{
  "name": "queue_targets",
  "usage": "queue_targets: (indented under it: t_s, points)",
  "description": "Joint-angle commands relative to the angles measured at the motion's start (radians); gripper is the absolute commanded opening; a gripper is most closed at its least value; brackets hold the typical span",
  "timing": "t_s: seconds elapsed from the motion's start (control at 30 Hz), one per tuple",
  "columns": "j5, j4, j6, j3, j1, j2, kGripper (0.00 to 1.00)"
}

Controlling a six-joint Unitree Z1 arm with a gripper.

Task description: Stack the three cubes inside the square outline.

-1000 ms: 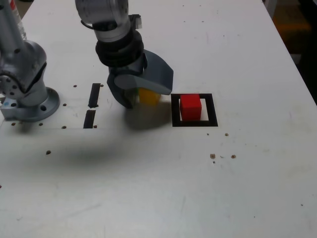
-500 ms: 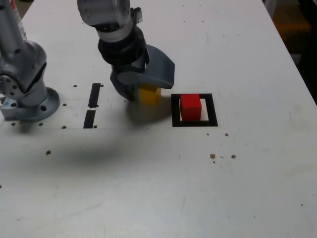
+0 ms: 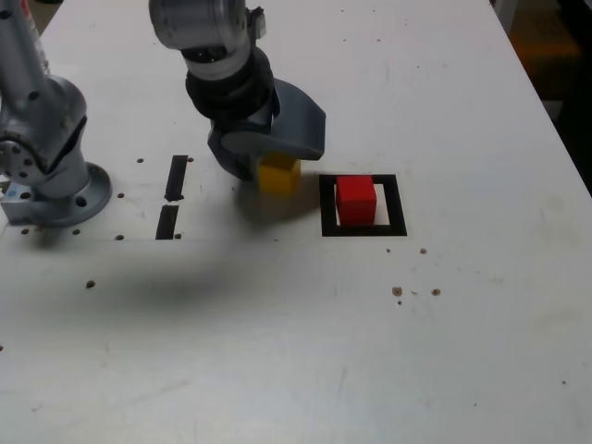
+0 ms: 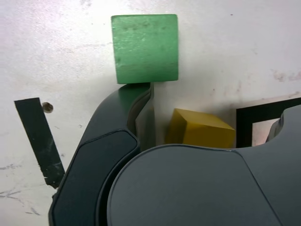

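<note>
"Exterior view: where are the cubes?"

"Red cube (image 3: 356, 202) inside the square outline (image 3: 327, 217), nearer its left side as that view shows it. Yellow cube (image 3: 278, 176) sits farther from the worktop's (image 3: 481, 351) right edge, just outside the outline, partly under the gripper (image 3: 279, 165)."

"And the green?"

"Can't make it out there."

"Wrist view?"

"Green cube (image 4: 146, 49) by one fingertip; whether they touch, I can't tell. Yellow lies between the fingers."

"Pincer?"

"Spread wide, gripping nothing."
</note>
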Motion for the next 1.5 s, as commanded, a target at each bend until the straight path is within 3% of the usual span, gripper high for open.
queue_targets:
  t_s: [0.0, 0.53, 0.8, 0.9, 1.17, 1.23, 1.47]
  points:
    - [0.006, -0.001, 0.000, 0.003, 0.002, 0.003, 0.88]
    - [0.031, -0.024, -0.005, 0.004, 0.001, 0.016, 0.77]
    - [0.098, -0.033, -0.005, -0.014, -0.006, 0.050, 0.72]
    - [0.121, -0.034, -0.005, -0.017, -0.006, 0.057, 0.63]
    - [0.142, -0.051, -0.005, -0.016, -0.008, 0.057, 0.51]
    - [0.145, -0.067, -0.006, -0.017, -0.016, 0.056, 0.52]
    - [0.146, -0.094, -0.006, -0.018, -0.047, 0.047, 0.73]
